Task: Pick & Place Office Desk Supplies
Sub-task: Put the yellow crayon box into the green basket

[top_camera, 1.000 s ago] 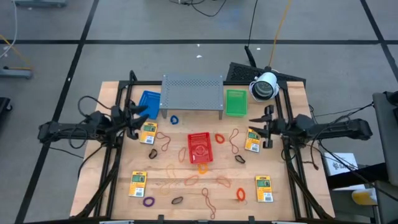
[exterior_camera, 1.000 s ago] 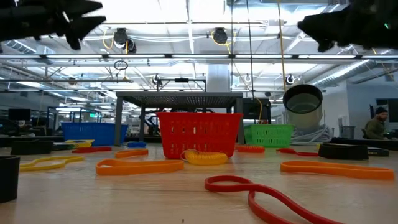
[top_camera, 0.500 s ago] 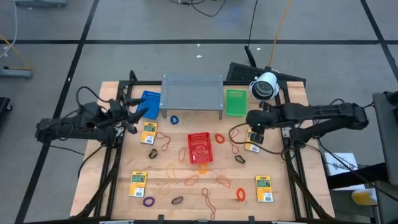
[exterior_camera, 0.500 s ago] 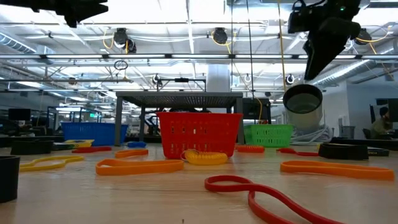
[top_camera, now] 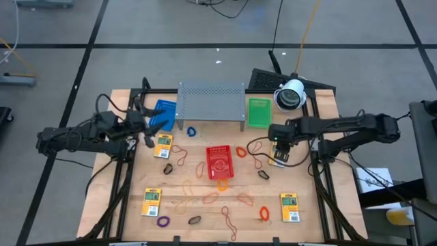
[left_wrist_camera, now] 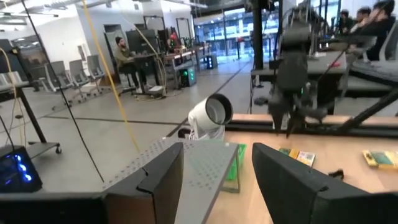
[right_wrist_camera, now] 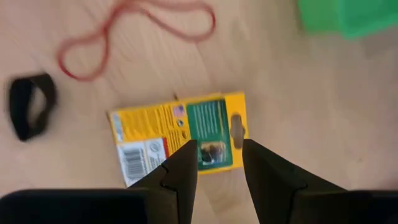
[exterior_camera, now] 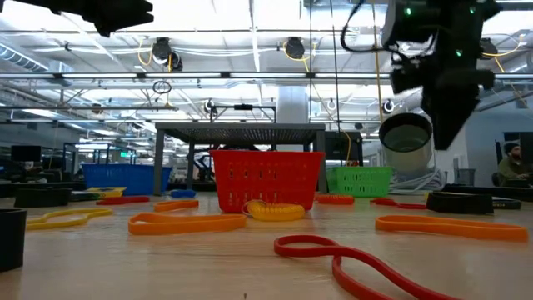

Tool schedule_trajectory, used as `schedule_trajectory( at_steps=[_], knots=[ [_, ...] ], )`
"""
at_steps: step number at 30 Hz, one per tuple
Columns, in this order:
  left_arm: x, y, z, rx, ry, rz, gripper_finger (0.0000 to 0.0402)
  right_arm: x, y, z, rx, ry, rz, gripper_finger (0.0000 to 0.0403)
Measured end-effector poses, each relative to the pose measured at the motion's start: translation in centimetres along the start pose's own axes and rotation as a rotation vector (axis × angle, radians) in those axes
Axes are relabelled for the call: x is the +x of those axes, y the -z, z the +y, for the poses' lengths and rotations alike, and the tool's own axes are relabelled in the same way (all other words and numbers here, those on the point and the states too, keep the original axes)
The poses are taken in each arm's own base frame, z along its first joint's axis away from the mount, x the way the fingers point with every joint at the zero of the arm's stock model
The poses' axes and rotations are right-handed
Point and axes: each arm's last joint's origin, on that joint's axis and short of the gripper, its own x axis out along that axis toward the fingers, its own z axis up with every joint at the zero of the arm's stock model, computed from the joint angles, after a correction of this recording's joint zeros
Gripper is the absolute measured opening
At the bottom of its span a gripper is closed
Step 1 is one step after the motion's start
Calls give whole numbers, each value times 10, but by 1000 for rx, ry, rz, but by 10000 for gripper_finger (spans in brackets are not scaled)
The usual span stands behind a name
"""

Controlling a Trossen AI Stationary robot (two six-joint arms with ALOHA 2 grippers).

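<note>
Wooden worktop [top_camera: 205, 222] strewn with rubber bands [top_camera: 258, 164] around a central red basket [top_camera: 219, 162]. Right of the basket, the right gripper [top_camera: 280, 152], fingers apart, hangs above a yellow-and-green packet [right_wrist_camera: 180, 137], seemingly not touching. Left gripper [top_camera: 145, 124], open, hovers left of the basket. Open-plan room behind, desks, seated people.

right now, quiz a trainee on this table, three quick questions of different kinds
1. True or false: the right gripper is directly above a yellow-and-green packet.
2. Which basket sits in the middle of the table: A blue basket, B red basket, C green basket?
3. Fill in: the left gripper hangs next to the ____ basket.

Key
1. True; its fingers are open over it, nothing held.
2. B
3. blue
</note>
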Motion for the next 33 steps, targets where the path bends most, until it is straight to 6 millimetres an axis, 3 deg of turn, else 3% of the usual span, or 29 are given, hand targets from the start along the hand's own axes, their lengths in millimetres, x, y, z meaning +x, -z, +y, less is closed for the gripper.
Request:
schedule_trajectory(
  at_steps=[9,33],
  knots=[
    [0,-1,0,-20,0,-6,200,45,19,-2,-24,-5,-12,116],
    [0,1,0,-26,3,7,200,48,17,-11,63,180,-51,116]
  ],
)
